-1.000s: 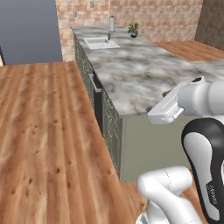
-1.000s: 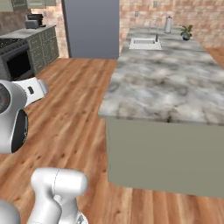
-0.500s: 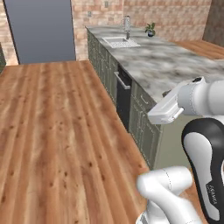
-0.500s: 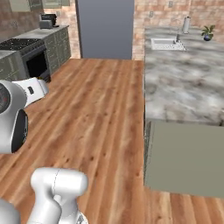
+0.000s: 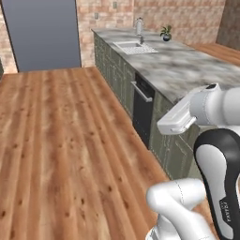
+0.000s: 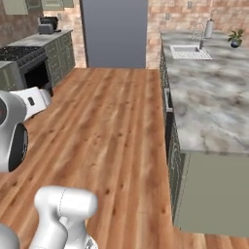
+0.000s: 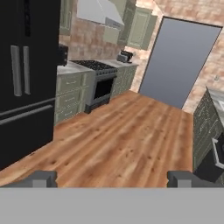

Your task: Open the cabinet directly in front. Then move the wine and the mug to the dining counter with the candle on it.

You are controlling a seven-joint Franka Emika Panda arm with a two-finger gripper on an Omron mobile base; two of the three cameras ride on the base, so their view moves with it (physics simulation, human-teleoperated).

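1. The end effector point(image 7: 112, 178) is spread wide and holds nothing; in the hand view its two dark tips rise at the bottom, far apart, over bare wood floor point(image 7: 127, 131).
2. The cabinet point(image 7: 139, 28), sage green with recessed panels, hangs high on the far brick wall in the hand view, right of the range hood point(image 7: 97, 12) and left of the big grey panel point(image 7: 178, 61).
3. Below it, a green low cabinet run carries a toaster point(image 7: 125, 56), with a stove point(image 7: 99, 83) beside it.
4. A black fridge point(image 7: 26, 74) with two vertical handles stands at the near left of the hand view.
5. In the left base view a marble counter point(image 5: 187, 70) on green low cabinets runs along the right, away toward the brick wall.
6. That counter holds a sink point(image 5: 135, 47) with a tap and, farther right, a small potted plant point(image 5: 166, 33).
7. A dark dishwasher front point(image 5: 142, 115) sits in the counter's near side, facing the floor.
8. In the right base view the same counter point(image 6: 209, 107) lies on the right, and the stove point(image 6: 29, 68) and toaster point(image 6: 47, 25) are at the far left.
9. The grey panel point(image 6: 115, 32) stands at the far end of the floor between them.
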